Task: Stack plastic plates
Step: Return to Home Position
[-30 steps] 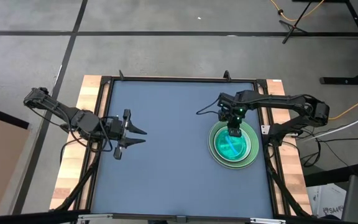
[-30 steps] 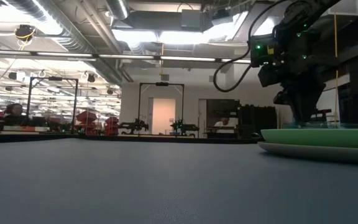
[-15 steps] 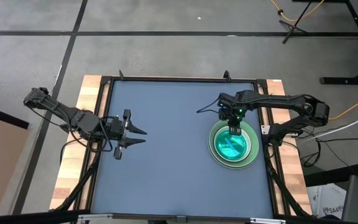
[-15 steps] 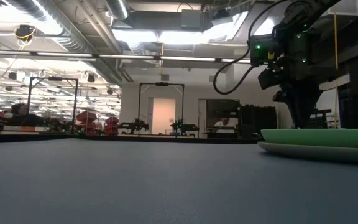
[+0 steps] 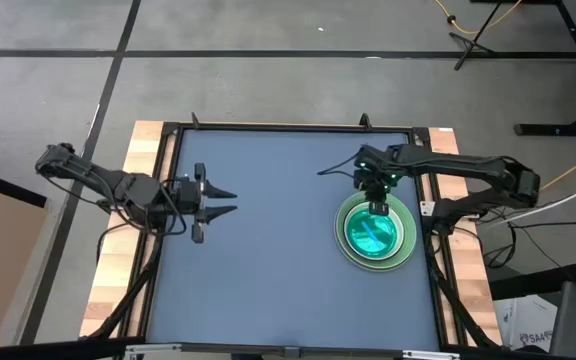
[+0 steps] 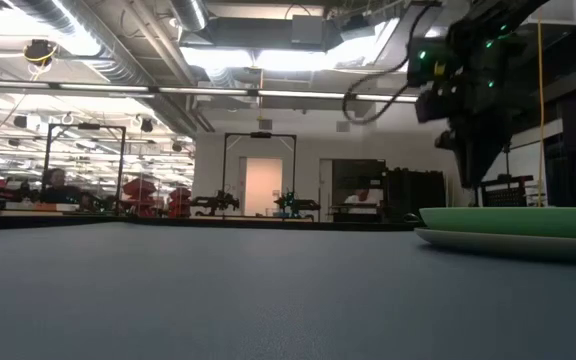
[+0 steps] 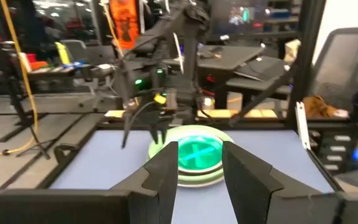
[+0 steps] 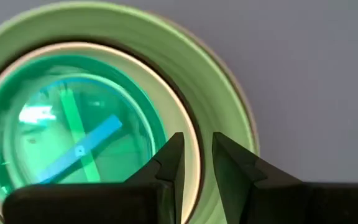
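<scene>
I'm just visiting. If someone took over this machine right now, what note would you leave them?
Left gripper: open, empty, at the table's left edge.
Right gripper: open, empty, just above the far rim of the plates.
Plates: one stack on the table's right side, small translucent ones on top.
Done: stacking; no loose plates in sight.
Left: likely sending the right arm home.

plates [image 5: 374,232]: smooth plastic, top ones translucent, glossy | tabletop [image 5: 268,250]: matt, smooth | table edge [image 5: 113,295]: bare wood
</scene>
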